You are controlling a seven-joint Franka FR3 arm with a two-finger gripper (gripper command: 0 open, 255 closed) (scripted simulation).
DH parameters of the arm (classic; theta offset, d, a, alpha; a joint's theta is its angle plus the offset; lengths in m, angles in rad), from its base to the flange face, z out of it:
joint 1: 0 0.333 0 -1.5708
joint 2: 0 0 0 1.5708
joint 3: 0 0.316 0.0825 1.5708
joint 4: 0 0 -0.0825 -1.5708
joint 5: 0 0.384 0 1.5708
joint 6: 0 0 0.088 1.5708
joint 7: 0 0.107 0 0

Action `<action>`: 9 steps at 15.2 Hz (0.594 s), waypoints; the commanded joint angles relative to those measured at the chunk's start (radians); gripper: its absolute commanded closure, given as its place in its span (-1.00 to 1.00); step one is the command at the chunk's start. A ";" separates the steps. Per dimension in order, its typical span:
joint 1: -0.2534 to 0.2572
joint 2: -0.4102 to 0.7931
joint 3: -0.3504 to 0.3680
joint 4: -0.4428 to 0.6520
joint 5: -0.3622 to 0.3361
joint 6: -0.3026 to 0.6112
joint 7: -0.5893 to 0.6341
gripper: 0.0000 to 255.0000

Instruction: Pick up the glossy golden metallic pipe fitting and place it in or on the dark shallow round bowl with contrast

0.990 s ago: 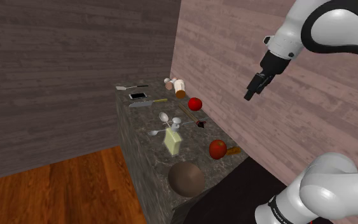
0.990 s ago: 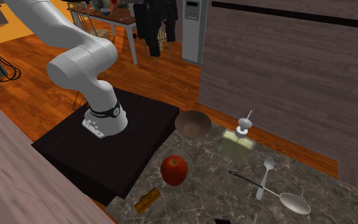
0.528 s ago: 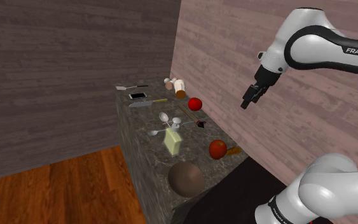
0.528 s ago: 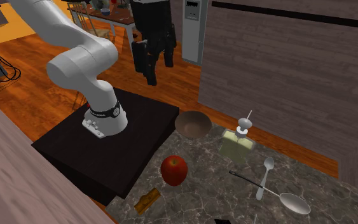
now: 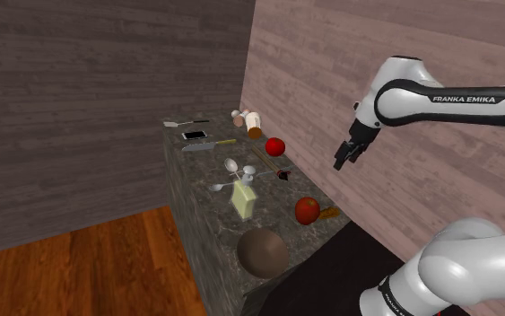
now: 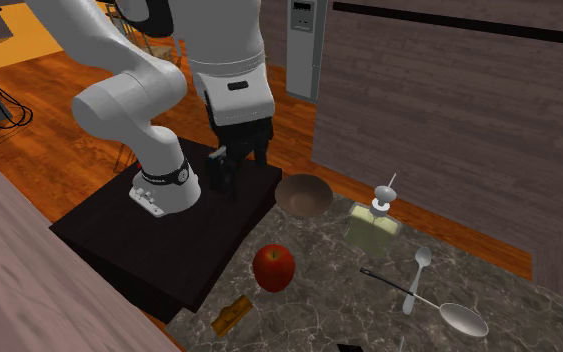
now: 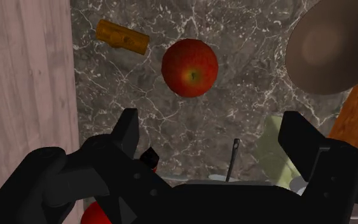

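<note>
Golden-orange short pipe fitting [image 7: 121, 38] lies below our black two-finger gripper [image 7: 215, 137] (fingers [image 7: 130, 130] spread, holding nothing), off toward its wall-side finger, so we should centre over it, clear of the round red apple [image 7: 190, 67], before descending.

Red apple [image 7: 190, 67] on marbled counter [image 7: 247, 108], pale yellow box [image 6: 373, 232], grey spoon [image 6: 462, 318]
</note>
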 commanded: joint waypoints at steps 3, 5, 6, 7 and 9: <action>-0.026 0.087 -0.044 -0.058 -0.017 0.120 -0.018 -1.00; -0.038 0.142 -0.069 -0.075 -0.024 0.180 -0.032 -1.00; -0.044 0.172 -0.081 -0.082 -0.027 0.210 -0.039 -1.00; -0.050 0.204 -0.094 -0.088 -0.029 0.241 -0.047 -1.00; -0.059 0.271 -0.120 -0.095 -0.030 0.302 -0.064 -1.00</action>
